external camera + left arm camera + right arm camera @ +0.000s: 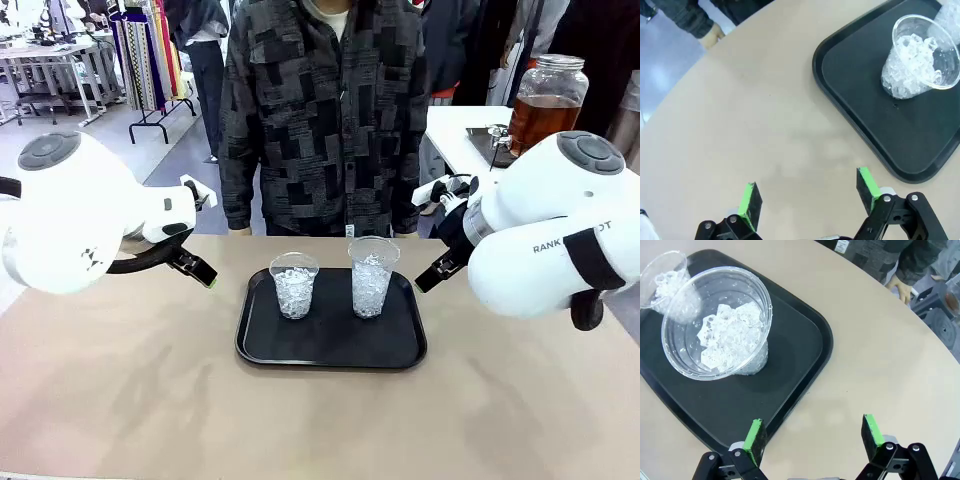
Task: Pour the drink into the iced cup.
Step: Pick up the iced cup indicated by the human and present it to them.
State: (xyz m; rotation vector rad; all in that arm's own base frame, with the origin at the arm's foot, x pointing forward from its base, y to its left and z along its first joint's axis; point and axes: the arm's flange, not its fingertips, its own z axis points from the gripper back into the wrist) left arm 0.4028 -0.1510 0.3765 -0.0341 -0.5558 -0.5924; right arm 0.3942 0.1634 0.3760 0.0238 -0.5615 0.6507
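Left hand (807,195) and right hand (813,435) gape empty over my smooth bench (740,125); clear iced cups (295,285) (372,277) stand on a rounded black tray (330,348).

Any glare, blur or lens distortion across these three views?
Front view: soft even light, the left cup and right cup sharp, faint shadows on the table. Left wrist view: wide-angle bend curves the tray rim; no glare. Right wrist view: the right cup bulges large and leans, a lens effect.
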